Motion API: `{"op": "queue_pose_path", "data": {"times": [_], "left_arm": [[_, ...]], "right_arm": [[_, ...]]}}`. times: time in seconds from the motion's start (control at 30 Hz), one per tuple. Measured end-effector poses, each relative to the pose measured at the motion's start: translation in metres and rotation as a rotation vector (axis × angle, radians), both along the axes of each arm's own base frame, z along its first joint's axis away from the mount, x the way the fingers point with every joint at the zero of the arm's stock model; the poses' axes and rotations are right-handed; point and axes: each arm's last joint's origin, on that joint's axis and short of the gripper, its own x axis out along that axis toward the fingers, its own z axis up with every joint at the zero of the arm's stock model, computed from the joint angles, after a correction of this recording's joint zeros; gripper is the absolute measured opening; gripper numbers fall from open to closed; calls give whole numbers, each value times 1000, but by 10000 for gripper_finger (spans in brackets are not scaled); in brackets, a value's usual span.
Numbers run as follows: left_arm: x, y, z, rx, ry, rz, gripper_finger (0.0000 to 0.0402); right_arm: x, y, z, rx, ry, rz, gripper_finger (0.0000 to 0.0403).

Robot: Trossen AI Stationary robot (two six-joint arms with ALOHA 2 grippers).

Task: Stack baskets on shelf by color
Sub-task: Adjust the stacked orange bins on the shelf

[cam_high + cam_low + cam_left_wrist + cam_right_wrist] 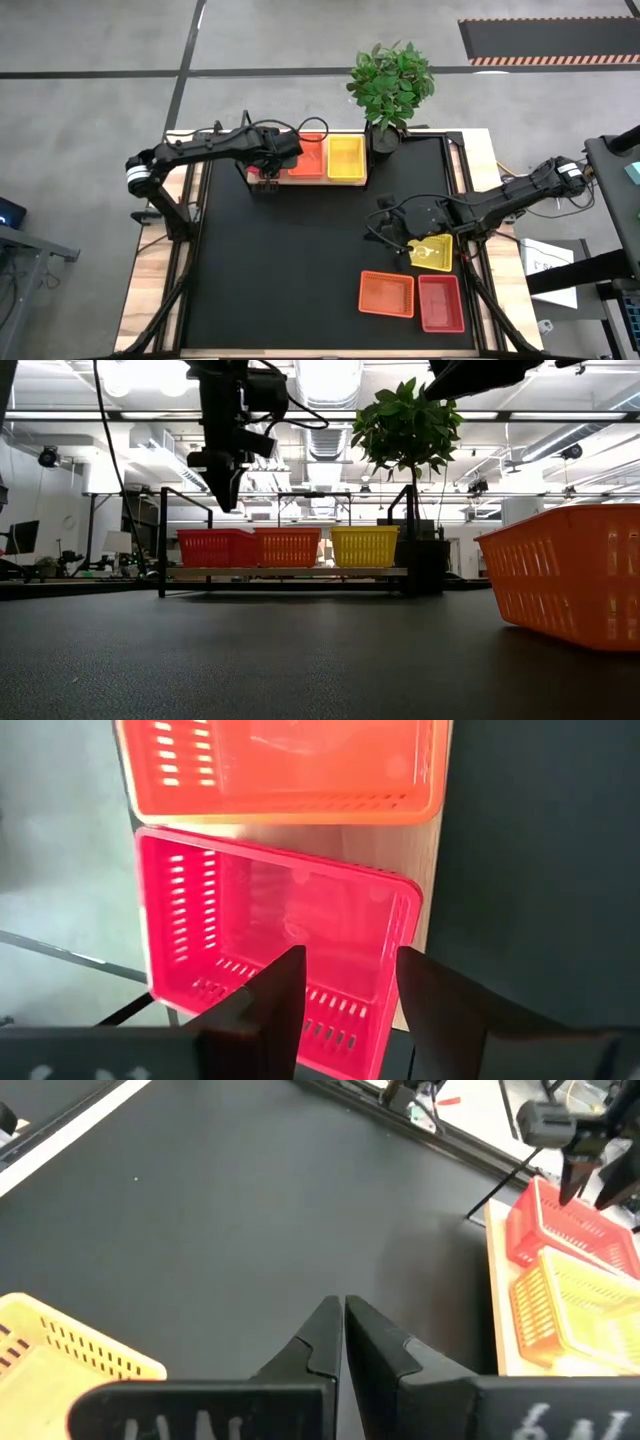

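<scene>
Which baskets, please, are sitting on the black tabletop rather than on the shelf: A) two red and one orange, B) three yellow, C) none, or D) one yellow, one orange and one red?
D: in the high view a yellow basket, an orange basket and a red basket lie on the tabletop, away from the shelf.

Coming evenly from overhead, with ceiling strip lights (330, 380) blowing out to white in the low view; throwing only soft, faint shadows on the matte black tabletop (300, 260); staying bright and crisp in the high view; blurring the near orange basket (565, 575) at table level; glaring pale across the floor of the pink basket (280, 935) in the left wrist view; softening the dark fingers (320, 1345) close to the right wrist lens.
</scene>
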Motion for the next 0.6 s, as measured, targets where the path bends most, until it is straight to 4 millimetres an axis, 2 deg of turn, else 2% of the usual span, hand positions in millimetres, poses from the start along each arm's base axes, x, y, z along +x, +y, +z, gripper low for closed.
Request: {"op": "queue_pose_path", "data": {"times": [0.17, 0.6], "left_arm": [[0, 0, 0, 2, -1, 6, 141], [4, 2, -25, 27, -63, 28, 141]], "right_arm": [[-1, 0, -2, 6, 23, -9, 9], [-1, 0, -2, 15, 22, -14, 9]]}}
